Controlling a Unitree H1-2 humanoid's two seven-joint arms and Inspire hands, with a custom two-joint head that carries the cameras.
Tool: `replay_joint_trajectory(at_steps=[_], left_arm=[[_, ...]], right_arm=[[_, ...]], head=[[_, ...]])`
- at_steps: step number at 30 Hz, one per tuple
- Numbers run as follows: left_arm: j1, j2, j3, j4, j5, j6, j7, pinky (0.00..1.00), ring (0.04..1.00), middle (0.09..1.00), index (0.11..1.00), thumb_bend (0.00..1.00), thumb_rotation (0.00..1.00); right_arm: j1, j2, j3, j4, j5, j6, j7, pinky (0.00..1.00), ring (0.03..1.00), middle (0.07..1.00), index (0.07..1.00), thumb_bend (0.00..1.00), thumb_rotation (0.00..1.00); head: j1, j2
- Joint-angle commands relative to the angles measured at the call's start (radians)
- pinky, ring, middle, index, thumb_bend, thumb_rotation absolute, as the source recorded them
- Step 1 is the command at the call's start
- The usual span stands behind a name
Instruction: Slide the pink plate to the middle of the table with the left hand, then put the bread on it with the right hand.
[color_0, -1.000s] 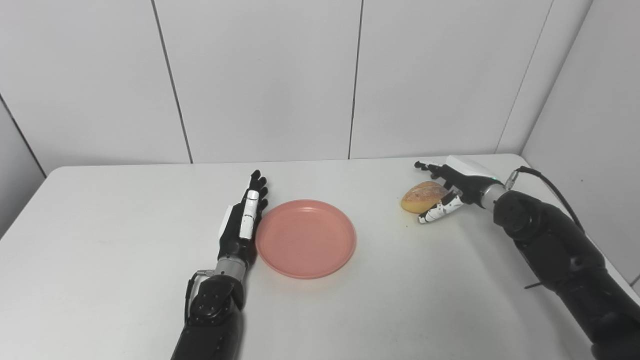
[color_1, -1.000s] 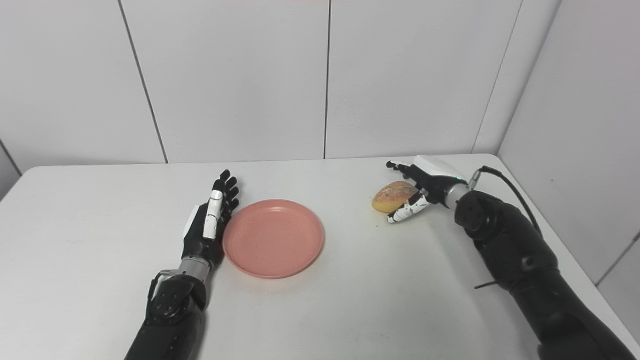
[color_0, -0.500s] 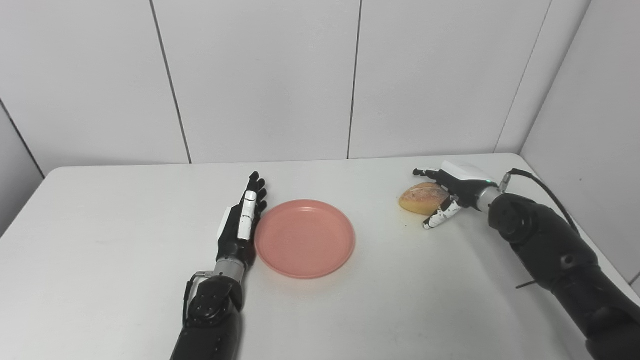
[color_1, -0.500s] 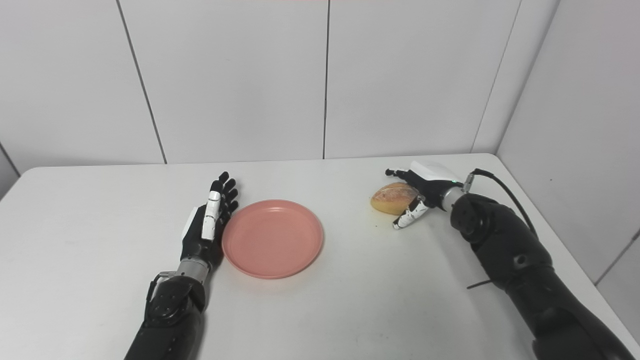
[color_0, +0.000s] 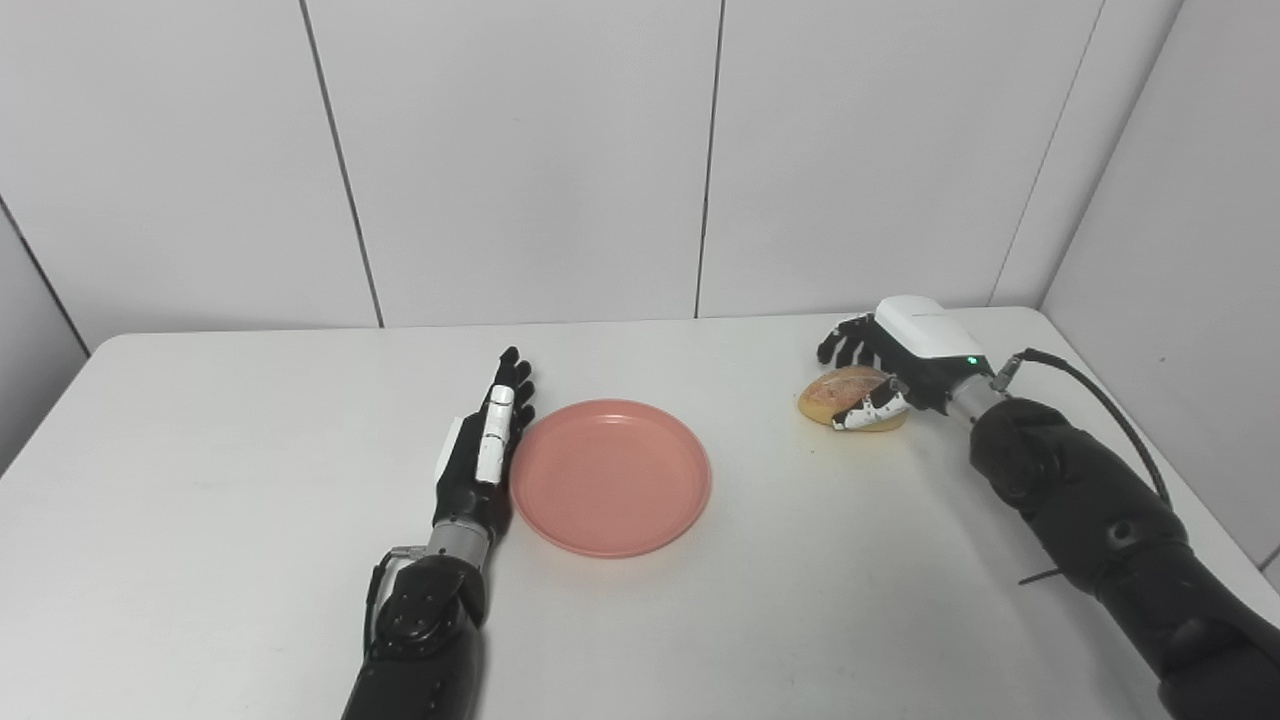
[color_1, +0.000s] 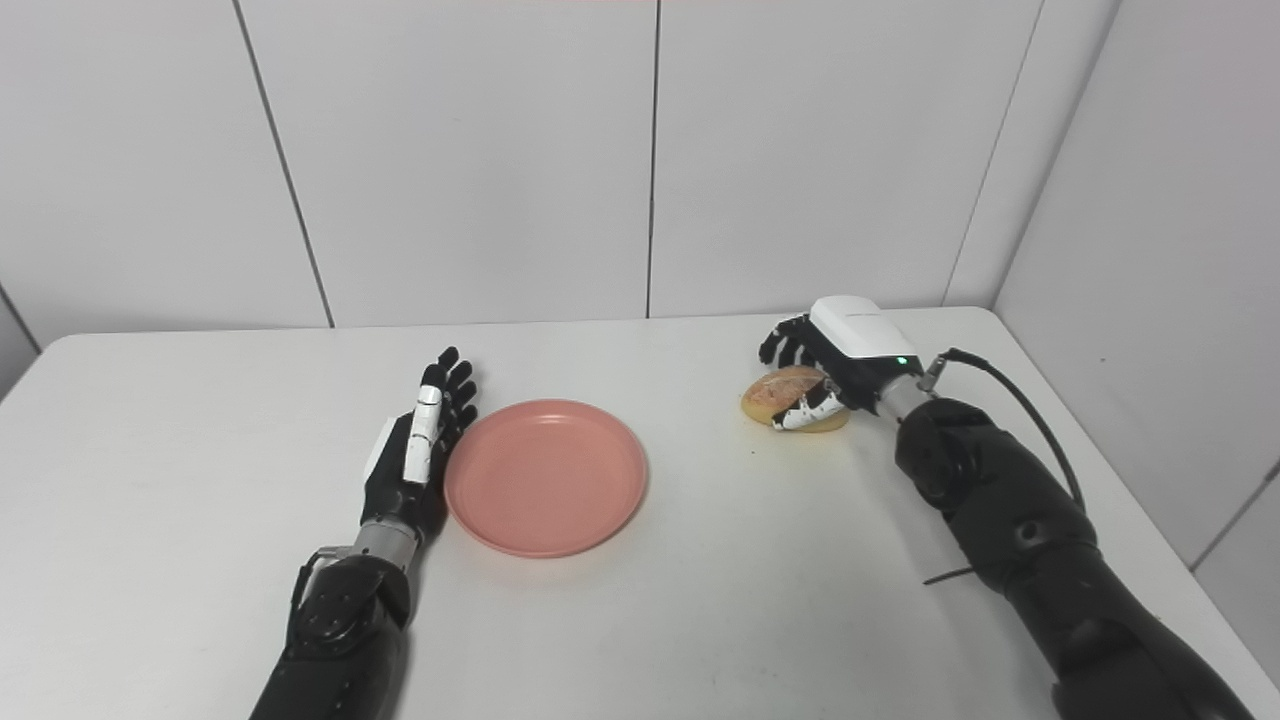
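I stood in what looked like a lab or test booth, not a home. Plain white wall panels (color_0: 520, 160) with thin dark seams closed in the back and the right side, bare of any decoration. In front of me was a white worktop (color_0: 200, 560) with rounded corners, matte and unmarked. My own black arms reached over it from below, and an exposed black cable (color_0: 1095, 385) looped off my right forearm.

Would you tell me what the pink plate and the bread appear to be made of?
The pink plate looks like moulded plastic: uniform colour, smooth matte finish, thin raised rim. The bread has a golden-brown mottled crust with a paler base; whether it is real or a replica cannot be told.
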Motion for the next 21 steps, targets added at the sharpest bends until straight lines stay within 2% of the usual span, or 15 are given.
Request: replay_joint_trajectory(at_steps=[1,4,10,16,21], left_arm=[[-0.006,-0.010,-0.003,-0.004,0.001,-0.006,-0.001,0.99,0.943,0.943,0.945,0.60,1.00],[-0.009,-0.009,-0.004,0.008,0.000,-0.015,-0.006,1.00,0.947,0.949,0.954,0.61,1.00],[-0.015,-0.012,-0.002,0.025,-0.001,-0.035,-0.004,1.00,0.949,0.951,0.954,0.60,1.00],[-0.016,-0.015,-0.001,0.029,-0.003,-0.036,-0.005,1.00,0.939,0.942,0.944,0.60,1.00],[-0.012,-0.018,0.001,0.019,-0.003,-0.027,0.000,0.98,0.936,0.937,0.940,0.60,1.00]], right_arm=[[-0.054,-0.013,-0.006,-0.001,-0.002,-0.050,-0.055,0.32,0.394,0.431,0.529,0.52,0.00],[-0.058,-0.011,-0.005,0.014,0.000,-0.052,-0.050,0.30,0.377,0.424,0.530,0.51,0.00],[-0.056,-0.017,-0.004,0.005,0.005,-0.039,-0.012,0.33,0.418,0.437,0.525,0.52,0.00],[-0.061,-0.022,-0.004,0.004,-0.003,-0.063,-0.038,0.35,0.433,0.443,0.524,0.52,0.00],[-0.051,-0.018,-0.012,-0.053,-0.008,-0.052,-0.038,0.35,0.417,0.435,0.527,0.52,0.00]], head=[[0.002,-0.004],[0.006,-0.008],[0.007,-0.012],[0.009,-0.013],[0.022,-0.011]])
